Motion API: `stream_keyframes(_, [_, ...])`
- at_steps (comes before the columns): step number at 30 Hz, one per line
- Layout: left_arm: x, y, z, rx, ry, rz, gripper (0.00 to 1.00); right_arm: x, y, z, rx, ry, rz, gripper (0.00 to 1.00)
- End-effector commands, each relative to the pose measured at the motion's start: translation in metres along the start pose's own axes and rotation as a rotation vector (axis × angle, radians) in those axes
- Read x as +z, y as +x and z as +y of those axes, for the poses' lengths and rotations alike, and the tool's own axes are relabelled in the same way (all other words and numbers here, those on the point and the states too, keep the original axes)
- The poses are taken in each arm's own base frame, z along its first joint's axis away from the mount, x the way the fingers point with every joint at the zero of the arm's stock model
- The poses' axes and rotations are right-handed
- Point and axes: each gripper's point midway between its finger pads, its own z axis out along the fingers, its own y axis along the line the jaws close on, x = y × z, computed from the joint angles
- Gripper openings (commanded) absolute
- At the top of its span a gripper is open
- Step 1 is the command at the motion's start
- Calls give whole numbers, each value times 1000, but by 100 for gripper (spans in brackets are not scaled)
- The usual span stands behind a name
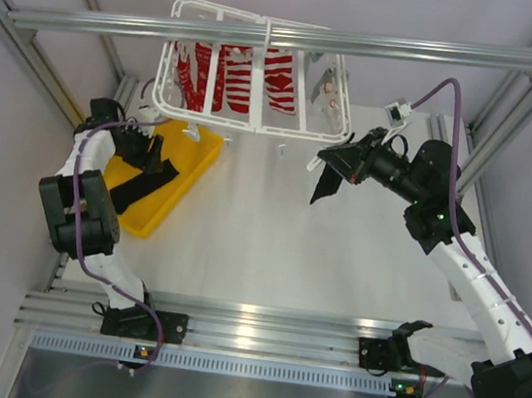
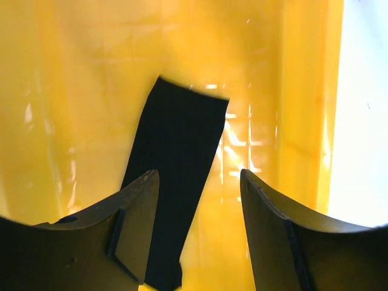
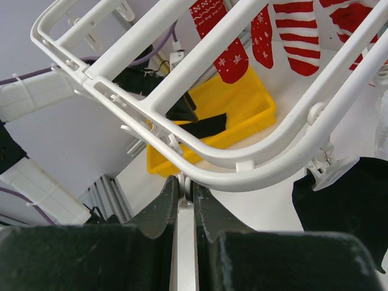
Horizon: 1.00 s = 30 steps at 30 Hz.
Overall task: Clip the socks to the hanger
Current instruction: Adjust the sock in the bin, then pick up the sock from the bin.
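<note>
L: my left gripper (image 2: 200, 233) hangs spread over limp black fabric sock (image 2: 176, 157) lying flat in yellow plastic tray (image 2: 73, 91), tray wall off to one side | R: right gripper (image 3: 186, 200) raised, pinched on small white clip (image 3: 183, 182) under corner rim of white plastic rectangular hanger (image 3: 200, 57) | second black sock (image 3: 345, 206) dangles just beside it

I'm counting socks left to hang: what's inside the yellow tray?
One black sock lies flat on the yellow tray floor, under the open left gripper. The left arm hides part of the tray, so another sock can't be ruled out.
</note>
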Motion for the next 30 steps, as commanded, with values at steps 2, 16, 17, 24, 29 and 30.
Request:
stream_keyframes(2, [33,-28,9,61,-21,-51,61,1,-18,5,-29,-18,-34,0])
stream_keyframes(16, [79,6,35,107,-73,81,58,-1,-17,3,-43,-8,-29,0])
stream_keyframes(17, [80,7,34,110,-71,84,57,-1,-18,4,-45,-11,-30,0])
stream_keyframes(24, [86,15,28,128,-57,91,58,-3,-18,4,-44,-8,-30,0])
stream_keyframes(29, [89,15,21,153,-36,94,45,-3,-18,4,-48,-9,-28,0])
stream_keyframes(30, [90,16,20,156,-31,100,41,-3,-18,4,-49,-7,-29,0])
